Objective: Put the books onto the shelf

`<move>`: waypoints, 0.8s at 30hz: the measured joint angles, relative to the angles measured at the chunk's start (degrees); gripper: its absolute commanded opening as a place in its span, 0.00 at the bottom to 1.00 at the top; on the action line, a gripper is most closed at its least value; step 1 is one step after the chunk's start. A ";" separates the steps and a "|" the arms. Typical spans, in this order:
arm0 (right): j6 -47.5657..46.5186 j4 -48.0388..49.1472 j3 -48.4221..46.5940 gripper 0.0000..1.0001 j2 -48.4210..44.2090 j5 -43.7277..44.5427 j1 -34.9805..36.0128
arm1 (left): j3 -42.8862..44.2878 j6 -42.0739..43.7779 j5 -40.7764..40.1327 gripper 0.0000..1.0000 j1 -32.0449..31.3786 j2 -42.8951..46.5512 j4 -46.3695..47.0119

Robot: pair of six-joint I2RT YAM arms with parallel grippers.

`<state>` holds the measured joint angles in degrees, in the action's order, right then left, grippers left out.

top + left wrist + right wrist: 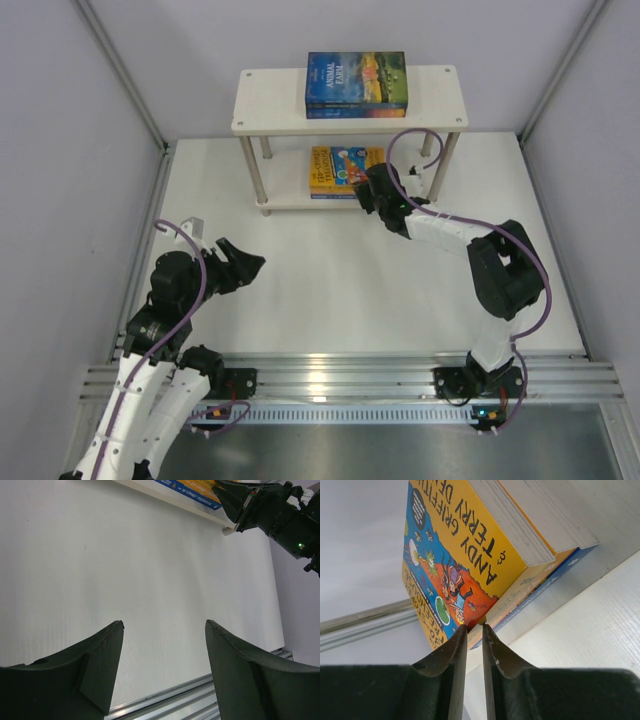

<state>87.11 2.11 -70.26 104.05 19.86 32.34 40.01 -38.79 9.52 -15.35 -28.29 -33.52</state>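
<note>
The shelf [270, 100] stands at the back of the table. A stack of blue books [356, 80] lies on its top board. Orange-yellow books [338, 168] lie on the lower board [605, 605]. My right gripper [372, 195] reaches in at that lower tier. In the right wrist view it [473, 626] is almost shut, with a thin empty slit between the jaws, and its tips touch the near edge of the cartoon-covered top book [460, 555]. A blue-edged book [547, 592] lies beneath that one. My left gripper [250, 262] hovers open and empty over the table's left side [164, 624].
Pale walls close in the table on the left, right and back. Metal rails [330, 375] run along the near edge by the arm bases. The shelf's silver legs [256, 172] stand at its corners. The right arm [285, 520] shows in the left wrist view.
</note>
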 measured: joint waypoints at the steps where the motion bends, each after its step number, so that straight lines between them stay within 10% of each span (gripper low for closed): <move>1: 0.00 0.00 0.00 0.17 0.00 0.00 0.00 | 0.00 0.00 0.02 0.71 0.02 0.00 0.00; 24: -1.64 0.39 0.00 0.27 0.00 -0.28 -0.33 | 0.00 -0.02 0.00 0.71 0.00 -0.48 0.07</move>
<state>85.47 2.50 -70.26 104.05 19.57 32.01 40.01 -38.81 9.52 -15.35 -28.77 -33.45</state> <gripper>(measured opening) 0.248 0.712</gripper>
